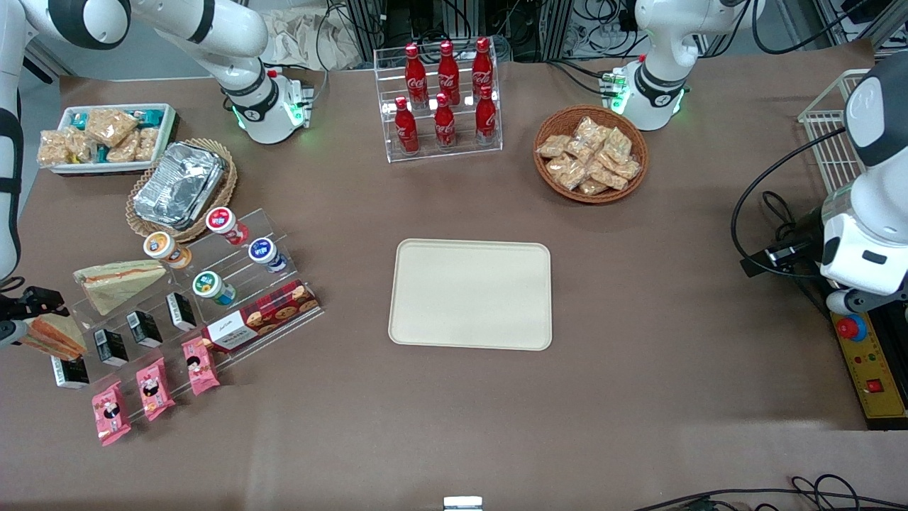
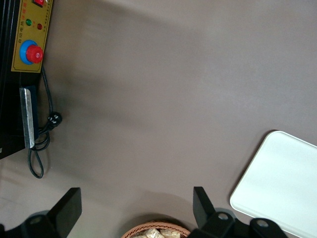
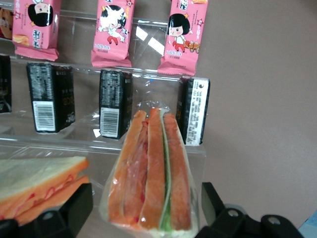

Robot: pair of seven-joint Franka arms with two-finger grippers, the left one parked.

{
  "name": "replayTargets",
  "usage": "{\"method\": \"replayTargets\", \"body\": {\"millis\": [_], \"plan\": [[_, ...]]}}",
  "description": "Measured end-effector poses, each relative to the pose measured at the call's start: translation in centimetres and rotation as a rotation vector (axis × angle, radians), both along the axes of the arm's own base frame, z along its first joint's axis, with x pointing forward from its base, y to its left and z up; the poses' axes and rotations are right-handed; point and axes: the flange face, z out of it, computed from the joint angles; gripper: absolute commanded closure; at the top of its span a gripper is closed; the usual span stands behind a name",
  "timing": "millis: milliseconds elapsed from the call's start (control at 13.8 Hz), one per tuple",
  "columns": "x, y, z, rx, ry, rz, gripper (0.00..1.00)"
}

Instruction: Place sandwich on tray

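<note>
The sandwich (image 1: 58, 335), plastic-wrapped with orange, green and white layers, stands on edge on the clear stepped display at the working arm's end of the table. In the right wrist view the sandwich (image 3: 151, 168) sits between my gripper's fingers, with a gap on each side. My gripper (image 1: 41, 321) is open around it, also seen in the right wrist view (image 3: 146, 208). The cream-beige tray (image 1: 470, 294) lies bare at the table's middle, well apart from the sandwich. One corner of it shows in the left wrist view (image 2: 282, 183).
A paler wedge sandwich (image 1: 117, 280) lies beside the gripper on the same display (image 3: 34, 181). Black cartons (image 3: 115, 101) and pink snack packets (image 3: 112, 29) stand on the lower steps. A cookie box (image 1: 261, 323), cups, foil containers (image 1: 179, 184), a cola rack (image 1: 441, 99) and a snack basket (image 1: 590, 152) stand around.
</note>
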Motion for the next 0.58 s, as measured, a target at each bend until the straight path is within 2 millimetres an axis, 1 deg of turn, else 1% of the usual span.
{"method": "replayTargets", "body": {"millis": [145, 218, 363, 435, 581], "plan": [[0.01, 0.0, -0.08, 0.001, 0.001, 0.002, 0.59], [-0.01, -0.01, -0.06, 0.002, 0.003, 0.01, 0.64], [-0.29, 0.11, -0.01, 0.016, 0.03, 0.03, 0.66], [-0.48, 0.22, 0.1, 0.029, 0.048, 0.033, 0.69], [-0.59, 0.42, 0.81, 0.052, 0.066, 0.033, 0.71]]}}
